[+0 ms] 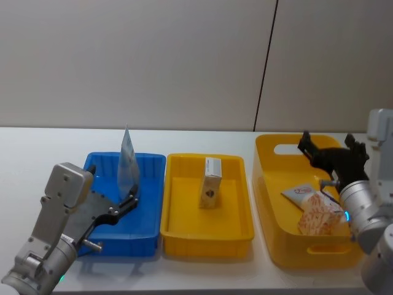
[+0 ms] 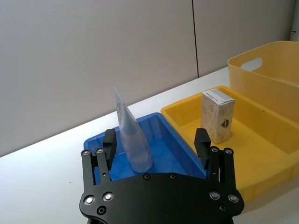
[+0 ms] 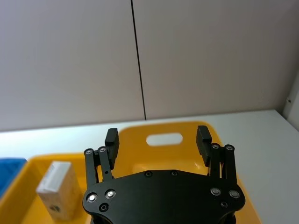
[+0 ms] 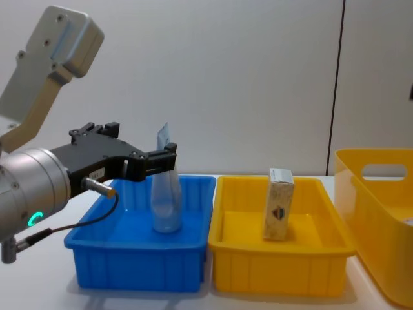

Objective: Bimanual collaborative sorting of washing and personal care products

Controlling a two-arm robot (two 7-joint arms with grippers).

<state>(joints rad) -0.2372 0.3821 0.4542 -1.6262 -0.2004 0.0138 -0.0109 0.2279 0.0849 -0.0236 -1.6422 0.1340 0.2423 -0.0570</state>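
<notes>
A light-blue squeeze tube stands upright on its cap in the blue bin. My left gripper is open at the bin's near side, and the tube sits between the fingers, close to one of them. A cream carton stands upright in the middle yellow tray. Another light-blue tube and a pink-patterned white box lie in the large yellow bin. Over that bin's far end, my right gripper hangs open and empty.
The three containers stand side by side on a white table, blue on the left, large yellow bin on the right. A grey wall rises just behind the table. Bare tabletop lies left of the blue bin.
</notes>
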